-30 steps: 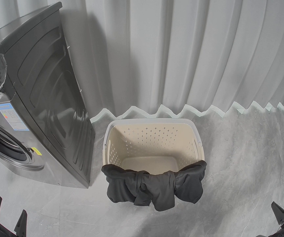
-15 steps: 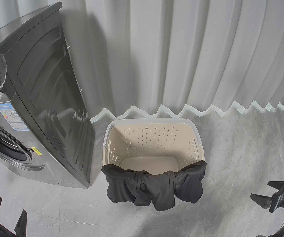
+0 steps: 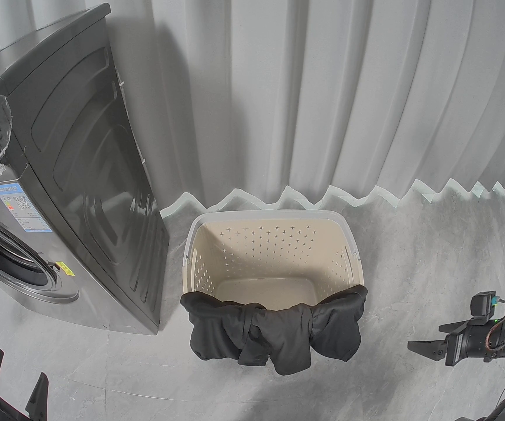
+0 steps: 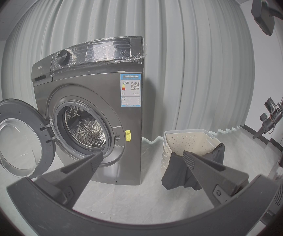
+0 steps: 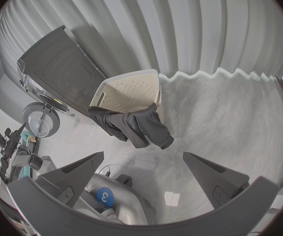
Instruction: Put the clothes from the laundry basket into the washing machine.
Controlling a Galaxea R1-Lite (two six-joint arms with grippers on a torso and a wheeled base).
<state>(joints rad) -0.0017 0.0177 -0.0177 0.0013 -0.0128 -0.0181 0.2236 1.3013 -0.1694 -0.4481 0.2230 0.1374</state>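
Dark garment (image 3: pixel 273 331) drapes over laundry basket (image 3: pixel 270 213) near rim, frame centre, probably easing pickup; washing machine (image 3: pixel 77 165) at left; right gripper (image 3: pixel 431 337) and left gripper (image 3: pixel 18 369) jaws released, empty

Head camera: you look from high up, forward and steeply down onto grey marbled floor (image 3: pixel 428 252); cream perforated plastic laundry basket (image 3: pixel 273 247) sits centre, at middle distance; dark grey metal front-loading washing machine (image 3: pixel 83 165) at robot's left edge; white pleated curtain (image 3: pixel 322 77) behind. Left wrist camera: you sit low, near floor, facing machine's front almost head-on, basket beside it, both farther off. Right wrist camera: you hover higher on robot's right, tilted down toward basket, machine beyond. All three views share basket, machine, curtain, floor.
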